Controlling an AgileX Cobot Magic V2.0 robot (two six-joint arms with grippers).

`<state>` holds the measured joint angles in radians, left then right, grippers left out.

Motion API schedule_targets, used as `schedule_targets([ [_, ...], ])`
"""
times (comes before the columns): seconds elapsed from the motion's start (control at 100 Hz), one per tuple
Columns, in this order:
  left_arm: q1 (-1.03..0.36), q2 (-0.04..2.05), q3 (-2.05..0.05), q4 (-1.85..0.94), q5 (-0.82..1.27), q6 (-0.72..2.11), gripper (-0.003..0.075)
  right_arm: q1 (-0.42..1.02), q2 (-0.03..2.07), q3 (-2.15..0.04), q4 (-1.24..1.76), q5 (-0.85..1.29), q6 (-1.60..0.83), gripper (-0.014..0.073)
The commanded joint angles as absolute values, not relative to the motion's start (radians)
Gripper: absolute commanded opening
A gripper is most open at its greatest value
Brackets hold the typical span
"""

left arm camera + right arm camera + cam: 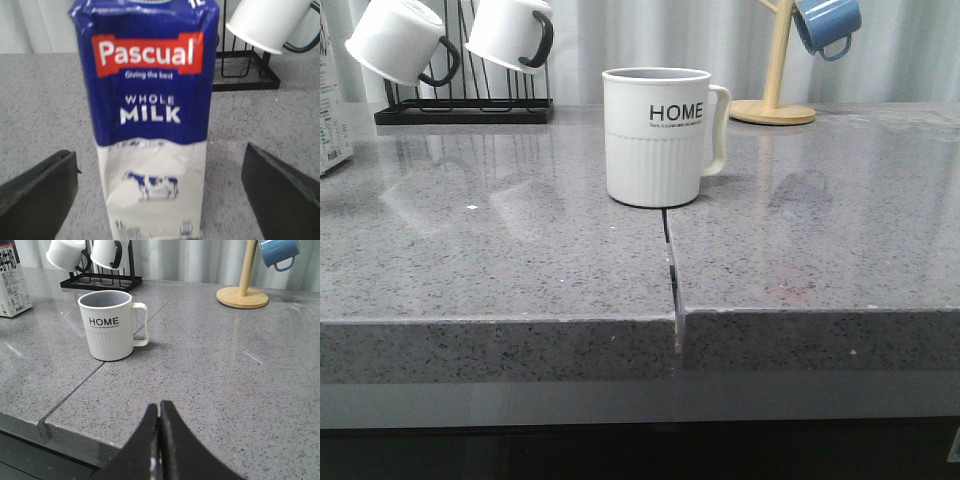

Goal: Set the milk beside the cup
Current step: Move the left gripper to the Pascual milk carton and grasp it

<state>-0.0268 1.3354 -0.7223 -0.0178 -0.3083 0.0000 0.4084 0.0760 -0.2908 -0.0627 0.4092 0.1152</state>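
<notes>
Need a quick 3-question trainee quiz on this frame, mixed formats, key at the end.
1. True or false: the left pincer is shut on the milk carton.
2. Multiple choice: the handle of the HOME mug points, in the front view, toward A) the black mug rack B) the wooden mug tree C) the camera.
3. Fill in: the right pincer is ____ and holds nothing.

Key:
1. False. Its fingers stand wide apart either side of the carton, not touching it.
2. B.
3. Shut.
</notes>
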Motion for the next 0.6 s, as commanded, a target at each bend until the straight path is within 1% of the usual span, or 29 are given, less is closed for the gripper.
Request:
schedule_targets([
  [0.0,-0.030,1.343,-0.791,-0.017,-0.397,-0.013,0.0626,0.406,0.087,-0.316,-0.063,0.333,0.115,-0.0067],
  [0.59,-0.012,1.478,-0.920,-0.029,-0.431,-0.014,0.0625,0.406,0.087,-0.316,-0.063,0.333,0.115,-0.0067],
])
